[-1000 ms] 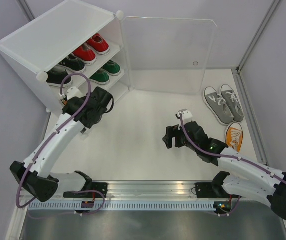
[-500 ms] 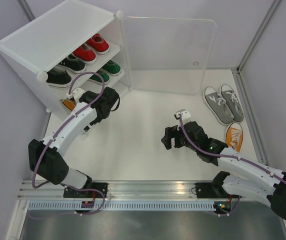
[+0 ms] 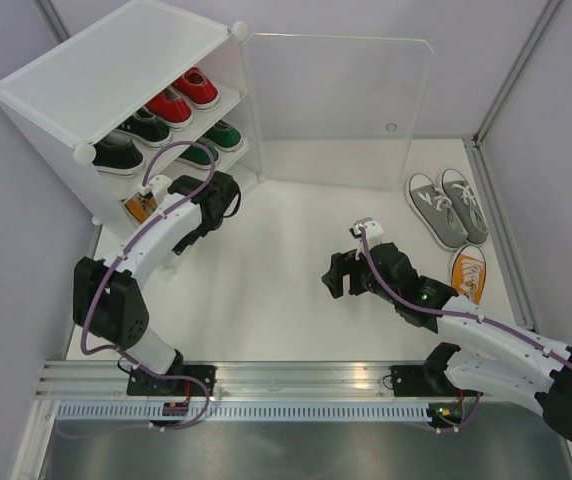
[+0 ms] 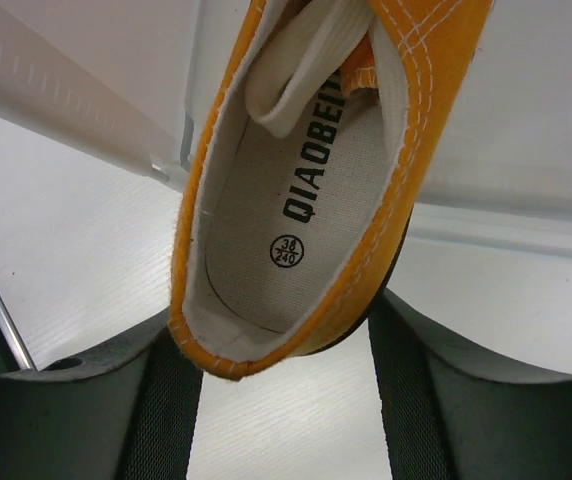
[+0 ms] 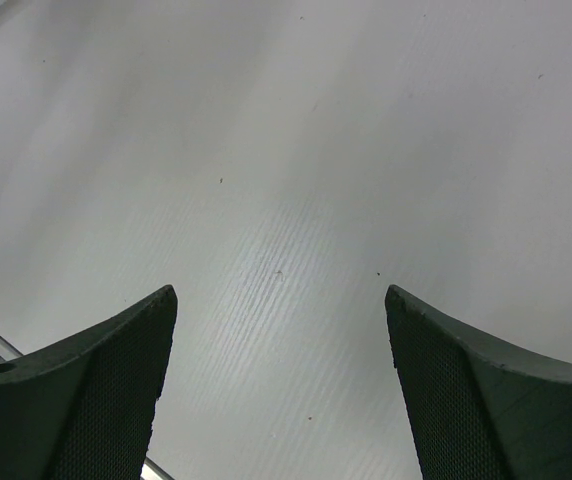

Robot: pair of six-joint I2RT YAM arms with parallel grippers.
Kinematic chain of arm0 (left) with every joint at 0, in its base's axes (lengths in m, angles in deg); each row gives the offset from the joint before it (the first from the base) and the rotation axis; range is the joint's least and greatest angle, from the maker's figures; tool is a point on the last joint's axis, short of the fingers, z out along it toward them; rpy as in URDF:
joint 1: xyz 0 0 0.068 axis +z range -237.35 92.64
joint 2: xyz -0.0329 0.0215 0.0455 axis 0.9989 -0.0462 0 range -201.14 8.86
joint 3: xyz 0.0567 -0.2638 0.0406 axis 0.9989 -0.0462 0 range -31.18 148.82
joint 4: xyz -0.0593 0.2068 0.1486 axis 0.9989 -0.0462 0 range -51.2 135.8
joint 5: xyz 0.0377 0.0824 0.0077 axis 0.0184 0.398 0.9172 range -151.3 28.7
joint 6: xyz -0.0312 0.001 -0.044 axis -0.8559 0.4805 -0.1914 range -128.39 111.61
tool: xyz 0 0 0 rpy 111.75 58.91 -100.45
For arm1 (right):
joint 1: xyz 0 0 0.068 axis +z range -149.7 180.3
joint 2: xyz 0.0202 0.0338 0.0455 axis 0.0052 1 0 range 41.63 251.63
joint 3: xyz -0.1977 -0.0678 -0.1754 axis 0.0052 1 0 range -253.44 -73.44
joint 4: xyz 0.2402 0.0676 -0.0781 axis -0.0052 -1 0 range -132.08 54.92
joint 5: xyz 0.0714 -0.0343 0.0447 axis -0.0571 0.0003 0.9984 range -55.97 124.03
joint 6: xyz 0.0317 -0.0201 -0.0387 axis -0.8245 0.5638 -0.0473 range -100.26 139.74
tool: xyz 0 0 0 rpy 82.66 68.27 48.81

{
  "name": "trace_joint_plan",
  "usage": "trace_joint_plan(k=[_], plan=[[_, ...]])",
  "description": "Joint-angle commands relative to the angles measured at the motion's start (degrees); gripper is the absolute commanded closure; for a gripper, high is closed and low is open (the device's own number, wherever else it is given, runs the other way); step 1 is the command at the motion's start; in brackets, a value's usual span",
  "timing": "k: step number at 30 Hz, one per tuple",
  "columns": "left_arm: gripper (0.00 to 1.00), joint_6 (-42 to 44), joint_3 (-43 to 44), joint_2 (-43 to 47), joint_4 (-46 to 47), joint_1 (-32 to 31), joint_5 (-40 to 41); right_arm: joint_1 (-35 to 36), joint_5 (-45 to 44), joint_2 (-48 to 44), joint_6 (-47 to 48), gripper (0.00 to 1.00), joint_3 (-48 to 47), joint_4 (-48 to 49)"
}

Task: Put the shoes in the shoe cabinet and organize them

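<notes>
Red canvas sneakers (image 3: pixel 183 97), black sneakers (image 3: pixel 131 138) and green sneakers (image 3: pixel 211 143) are sitting shelved above the left claw (image 4: pixel 276 335), which is flanking the heel of an orange canvas sneaker (image 4: pixel 296 200), grip uncertain. The right claw (image 5: pixel 281 300) is gaping empty, with a grey canvas pair (image 3: pixel 448 207) and a second orange sneaker (image 3: pixel 468 272) lying unshelved to its right.

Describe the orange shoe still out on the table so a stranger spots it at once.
Start at the shoe cabinet's clear door, swung open at the back. Off its right edge a grey pair lies on the table; just nearer the arms lies the orange shoe. It is single and orange, its neighbours grey.
</notes>
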Motion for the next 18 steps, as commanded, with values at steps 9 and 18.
trace_joint_plan(k=[9,18], plan=[[0.63,-6.6,5.5,-3.2,-5.1,3.0,6.1,-0.2,0.9,-0.6,0.3,0.12,0.0,2.3],[0.72,-14.4,8.7,-4.6,-11.5,4.6,6.7,-0.2,0.6,-0.3,0.4,0.12,0.1,2.1]])
